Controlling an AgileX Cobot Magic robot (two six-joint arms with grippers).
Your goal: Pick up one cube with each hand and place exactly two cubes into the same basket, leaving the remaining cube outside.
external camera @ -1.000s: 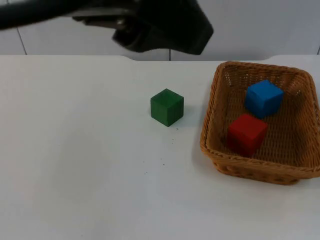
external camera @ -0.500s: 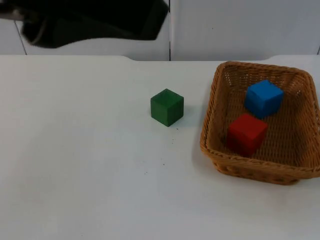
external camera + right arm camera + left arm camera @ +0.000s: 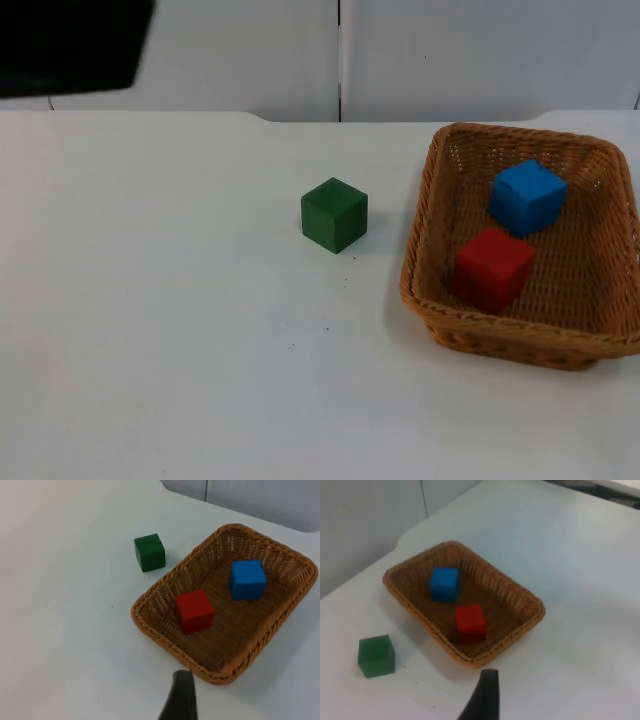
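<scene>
As things lie: two cubes sit in the basket and one outside, so the task looks done.
Surface (image 3: pixel 180 380): white, bare nearest the camera.
Basket (image 3: pixel 430 300): one, woven wicker, at the right; probably light, with some give in its wall, best taken by the rim.
Red cube (image 3: pixel 493 268): one, in the basket's near half, close to the near wall.
Green cube (image 3: pixel 334 214): one, on the surface left of the basket, apart from it.
Blue cube (image 3: pixel 527 196): one, in the basket's far half, just behind the red.
Handling: cubes look rigid, light and smooth-faced; I would pinch across two opposite flat faces, not the corners.
Count: three cubes, one basket.
Left claw (image 3: pixel 482 700): high above the surface near the basket, one fingertip showing; cannot tell how far open, nothing seen in it.
Right claw (image 3: pixel 181 697): likewise raised near the basket; opening cannot be told, nothing seen held.
</scene>
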